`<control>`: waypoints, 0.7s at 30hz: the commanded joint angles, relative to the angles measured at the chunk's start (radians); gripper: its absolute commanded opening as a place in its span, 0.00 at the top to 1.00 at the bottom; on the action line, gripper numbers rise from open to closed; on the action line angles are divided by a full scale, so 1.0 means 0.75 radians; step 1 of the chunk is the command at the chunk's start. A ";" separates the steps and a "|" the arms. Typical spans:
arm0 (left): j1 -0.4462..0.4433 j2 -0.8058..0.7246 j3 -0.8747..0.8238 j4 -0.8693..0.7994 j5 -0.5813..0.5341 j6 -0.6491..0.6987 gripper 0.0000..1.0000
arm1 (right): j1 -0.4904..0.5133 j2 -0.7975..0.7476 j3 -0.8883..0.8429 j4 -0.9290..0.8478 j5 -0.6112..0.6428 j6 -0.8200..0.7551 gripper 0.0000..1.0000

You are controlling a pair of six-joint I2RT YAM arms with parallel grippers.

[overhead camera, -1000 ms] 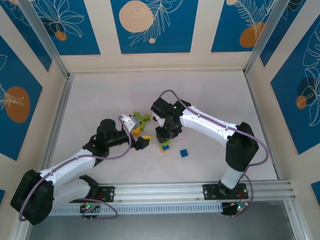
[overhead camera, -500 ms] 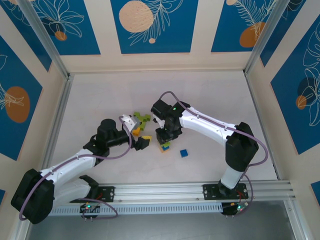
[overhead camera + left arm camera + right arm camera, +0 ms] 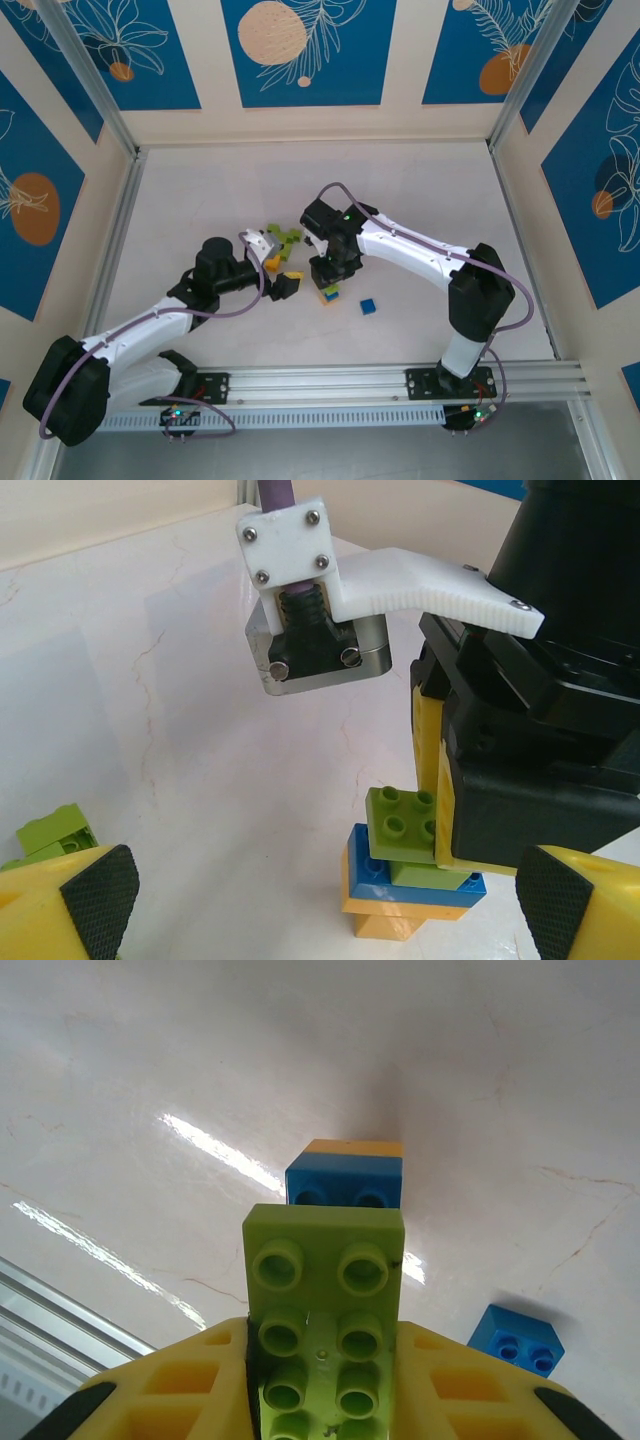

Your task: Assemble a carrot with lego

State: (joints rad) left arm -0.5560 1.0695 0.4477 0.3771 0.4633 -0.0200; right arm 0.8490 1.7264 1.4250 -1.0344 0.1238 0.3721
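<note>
A small lego stack stands on the white table: an orange brick (image 3: 400, 917) at the bottom and a blue brick (image 3: 372, 865) on it. A lime green brick (image 3: 325, 1290) sits on the blue one, studs up. My right gripper (image 3: 325, 1380) is shut on that green brick, its yellow fingers (image 3: 430, 770) clamping the sides. From above, the stack (image 3: 328, 293) lies just under the right gripper (image 3: 329, 272). My left gripper (image 3: 325, 900) is open, with the stack between its wide fingertips and nothing held; from above, the left gripper (image 3: 284, 273) is left of the stack.
A loose blue brick (image 3: 368, 307) lies to the right of the stack, also the blue brick (image 3: 515, 1338) in the right wrist view. A pile of lime green bricks (image 3: 283, 238) sits behind the left gripper; one green brick (image 3: 55, 830) lies near its left fingertip.
Hardly anything. The right gripper has shifted a touch to the left with the green brick; the left arm stays put.
</note>
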 commanded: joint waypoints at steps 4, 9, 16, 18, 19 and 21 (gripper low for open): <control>0.014 0.001 0.035 -0.004 0.035 -0.008 0.01 | 0.013 0.029 -0.043 -0.083 0.025 0.030 0.68; 0.015 0.002 0.035 -0.006 0.036 -0.008 0.01 | 0.015 0.031 -0.036 -0.091 0.035 0.029 0.68; 0.014 0.005 0.036 -0.006 0.038 -0.008 0.01 | 0.026 0.041 -0.011 -0.120 0.042 0.016 0.68; 0.013 0.007 0.036 -0.006 0.041 -0.008 0.01 | 0.027 0.037 -0.007 -0.132 0.033 0.006 0.68; 0.013 0.006 0.036 -0.006 0.039 -0.008 0.01 | 0.027 0.037 -0.008 -0.134 0.022 0.000 0.68; 0.014 0.004 0.037 -0.006 0.041 -0.008 0.01 | 0.028 0.036 -0.005 -0.142 0.002 -0.009 0.68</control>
State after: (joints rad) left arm -0.5560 1.0695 0.4480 0.3771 0.4702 -0.0200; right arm 0.8581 1.7264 1.4277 -1.0481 0.1394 0.3740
